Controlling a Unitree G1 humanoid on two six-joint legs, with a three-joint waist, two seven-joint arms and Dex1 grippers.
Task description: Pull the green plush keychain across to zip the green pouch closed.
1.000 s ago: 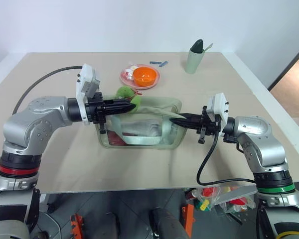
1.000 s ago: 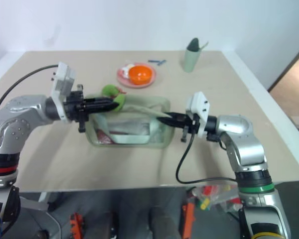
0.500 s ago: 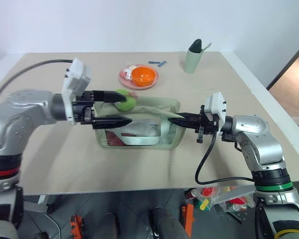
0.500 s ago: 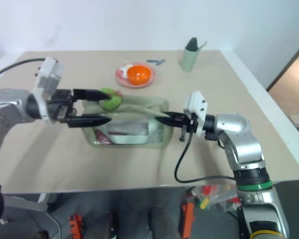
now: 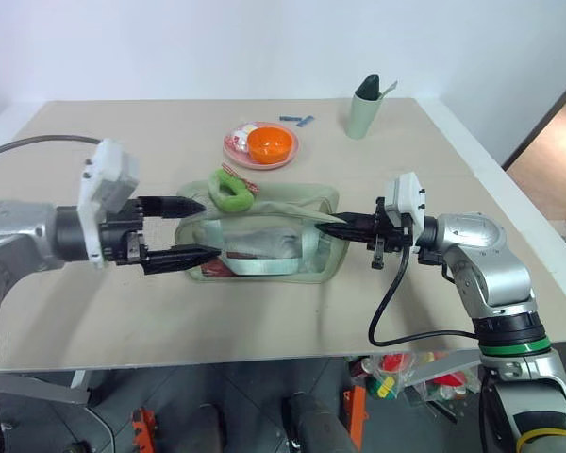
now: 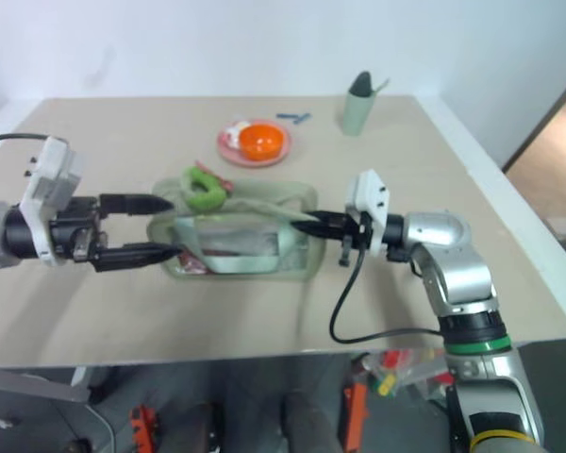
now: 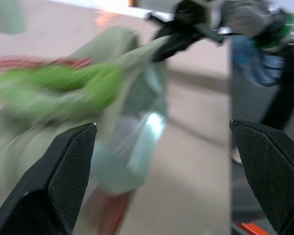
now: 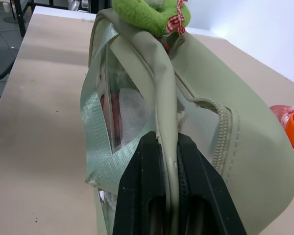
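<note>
Beige tabletop (image 5: 123, 311) carries your green pouch (image 5: 264, 247) at its middle, red and white contents showing through the clear window. Your right gripper (image 5: 323, 227) is clamped on the pouch's end fabric, likely to brace it against a zipper pull. Your left gripper (image 5: 196, 228) stands spread wide and empty beside the other end. On top there lies the green plush keychain (image 5: 228, 189), free of both grippers.
</note>
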